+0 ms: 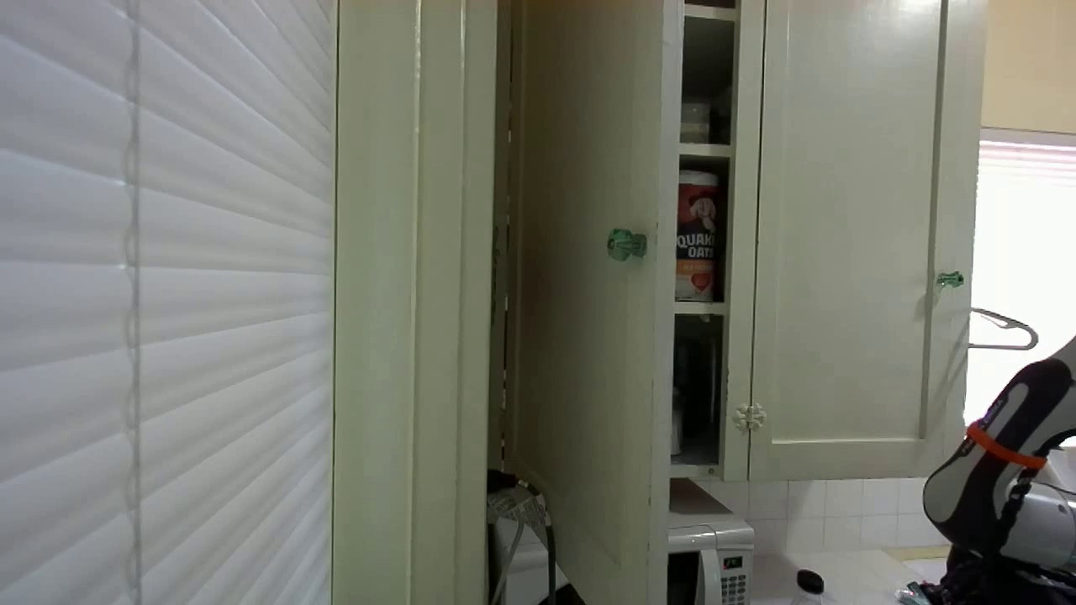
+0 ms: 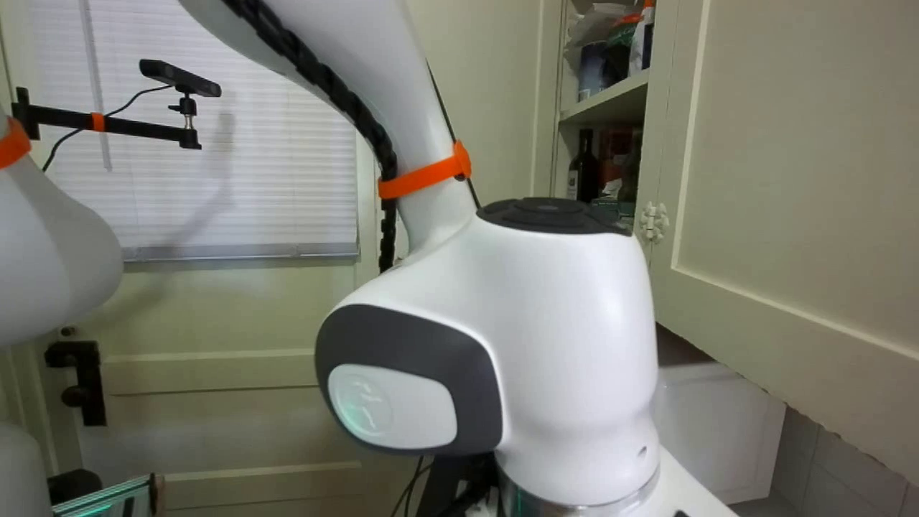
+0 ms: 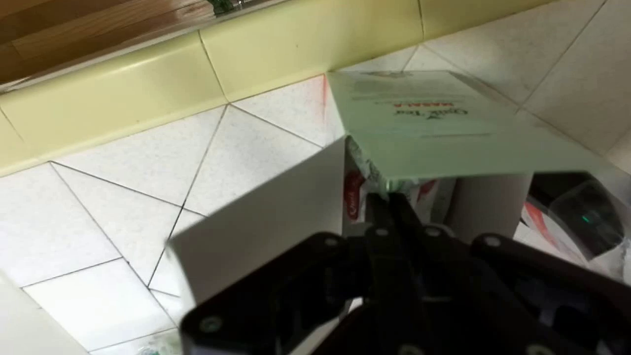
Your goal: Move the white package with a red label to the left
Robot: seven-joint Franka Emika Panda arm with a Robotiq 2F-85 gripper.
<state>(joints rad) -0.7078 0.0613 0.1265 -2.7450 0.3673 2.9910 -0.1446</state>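
The open, red-lettered white package [image 3: 429, 133] is right at the tips of the claw [image 3: 389, 197]. The fingers [image 3: 378, 217] stand nearly together; whether they pinch it, I cannot tell.

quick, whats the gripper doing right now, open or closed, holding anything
Gripper: closed, its fingers together at the open end of the box; whether they pinch anything cannot be told.

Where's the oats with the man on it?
In an exterior view, the red-and-blue cylindrical Quaker Oats canister stands on a pale cupboard shelf, right of the green glass knob on the open cream door.
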